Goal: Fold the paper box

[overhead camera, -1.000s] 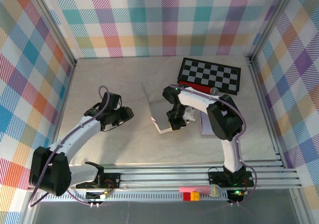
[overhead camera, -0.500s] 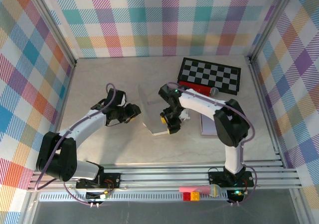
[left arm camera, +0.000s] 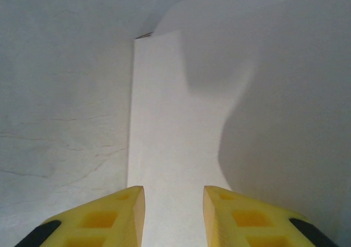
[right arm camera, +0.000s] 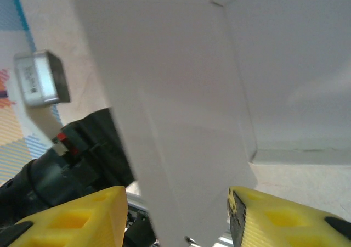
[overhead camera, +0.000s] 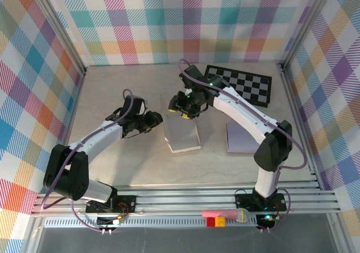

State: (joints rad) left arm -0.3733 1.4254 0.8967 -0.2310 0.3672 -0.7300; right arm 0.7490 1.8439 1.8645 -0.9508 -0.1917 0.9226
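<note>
From above, the paper box point(overhead camera: 183, 134) lies on the counter point(overhead camera: 112, 84) with one panel standing. The left gripper point(overhead camera: 156, 118) is at the box's left edge and the right gripper point(overhead camera: 184, 103) at its far edge. The fold should go best if one braces the wall while the other pushes slowly along the crease.

Left wrist: the fingers point(left arm camera: 104, 217) are partly open and hold nothing visible. A white box panel lies ahead; contact is unclear.

Right wrist: the fingers point(right arm camera: 71, 219) are wide open astride a box flap point(right arm camera: 175, 93), not pinching it. The flap's lower end is cut off and the creases are faint.
</note>
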